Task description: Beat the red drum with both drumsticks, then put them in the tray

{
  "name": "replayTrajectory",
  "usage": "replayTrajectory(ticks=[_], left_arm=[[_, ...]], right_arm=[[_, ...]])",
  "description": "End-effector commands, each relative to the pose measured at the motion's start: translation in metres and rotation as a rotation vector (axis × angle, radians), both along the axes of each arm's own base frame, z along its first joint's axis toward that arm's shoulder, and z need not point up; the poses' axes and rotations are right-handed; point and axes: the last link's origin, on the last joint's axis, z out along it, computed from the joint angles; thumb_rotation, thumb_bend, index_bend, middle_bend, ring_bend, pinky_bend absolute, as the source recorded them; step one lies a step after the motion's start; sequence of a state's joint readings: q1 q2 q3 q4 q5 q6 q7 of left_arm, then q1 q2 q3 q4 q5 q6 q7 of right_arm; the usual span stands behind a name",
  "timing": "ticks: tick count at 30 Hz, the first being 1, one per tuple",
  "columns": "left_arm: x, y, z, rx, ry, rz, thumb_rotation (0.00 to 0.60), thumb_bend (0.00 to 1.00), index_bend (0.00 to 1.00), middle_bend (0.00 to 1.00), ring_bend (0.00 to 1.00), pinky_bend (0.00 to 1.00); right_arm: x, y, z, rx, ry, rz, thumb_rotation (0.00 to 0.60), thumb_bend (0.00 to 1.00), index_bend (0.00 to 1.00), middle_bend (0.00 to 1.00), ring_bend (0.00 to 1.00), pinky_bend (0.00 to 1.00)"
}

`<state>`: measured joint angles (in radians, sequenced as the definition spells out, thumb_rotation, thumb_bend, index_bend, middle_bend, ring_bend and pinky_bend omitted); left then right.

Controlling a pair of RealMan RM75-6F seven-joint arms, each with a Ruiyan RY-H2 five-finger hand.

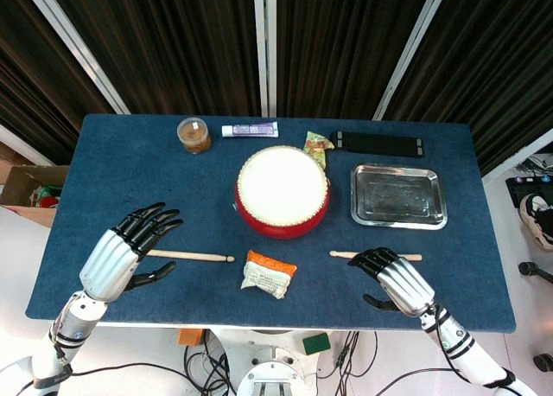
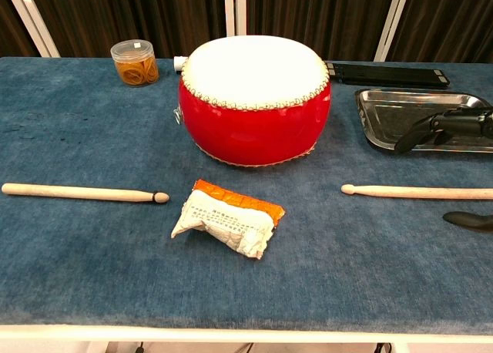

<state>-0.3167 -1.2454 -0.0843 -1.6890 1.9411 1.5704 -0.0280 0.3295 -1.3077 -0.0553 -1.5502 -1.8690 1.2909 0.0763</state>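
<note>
The red drum (image 1: 282, 193) with its white skin stands mid-table, and also fills the centre of the chest view (image 2: 254, 99). One wooden drumstick (image 1: 194, 256) (image 2: 81, 192) lies left of it, tip pointing right. My left hand (image 1: 130, 249) hovers open over that stick's handle end, fingers spread. A second drumstick (image 1: 346, 255) (image 2: 416, 191) lies to the right, below the steel tray (image 1: 398, 196) (image 2: 385, 129). My right hand (image 1: 393, 277) is over its handle, open; in the chest view its fingers (image 2: 451, 126) sit above the stick and its thumb (image 2: 467, 220) below, neither touching.
An orange-and-white packet (image 1: 270, 273) lies in front of the drum between the sticks. Along the far edge are a jar of rubber bands (image 1: 194, 135), a tube (image 1: 250, 130), a green packet (image 1: 318, 143) and a black bar (image 1: 377, 143).
</note>
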Motion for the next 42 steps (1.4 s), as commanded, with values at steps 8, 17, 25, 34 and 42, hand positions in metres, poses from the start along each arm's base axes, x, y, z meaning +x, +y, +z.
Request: replayTrajectory(ticks=[8,17,25,34,42], left_arm=[[-0.016,0.007,-0.009,-0.033,0.099,0.111,0.600,0.20,0.22,0.18,0.14,0.27],[-0.042,0.012,-0.034,-0.151,0.294,0.319,0.600,0.37,0.34,0.23,0.17,0.27],[-0.030,0.032,-0.082,-0.165,0.472,0.310,0.600,0.36,0.33,0.31,0.23,0.30],[-0.021,0.037,-0.125,-0.175,0.590,0.364,0.600,0.30,0.34,0.37,0.29,0.34],[-0.016,0.040,-0.150,-0.184,0.600,0.407,0.600,0.26,0.40,0.42,0.34,0.38]], right_arm=[[-0.025,0.006,0.033,-0.159,-0.072,-0.049,0.600,0.24,0.35,0.33,0.23,0.33],[-0.057,0.036,0.106,-0.457,-0.071,-0.109,0.600,0.27,0.39,0.35,0.25,0.34],[-0.059,0.024,0.118,-0.474,-0.091,-0.127,0.600,0.26,0.39,0.34,0.25,0.34],[-0.058,0.012,0.109,-0.436,-0.095,-0.131,0.600,0.25,0.37,0.33,0.25,0.34],[-0.062,0.010,0.106,-0.424,-0.098,-0.152,0.600,0.25,0.37,0.32,0.25,0.35]])
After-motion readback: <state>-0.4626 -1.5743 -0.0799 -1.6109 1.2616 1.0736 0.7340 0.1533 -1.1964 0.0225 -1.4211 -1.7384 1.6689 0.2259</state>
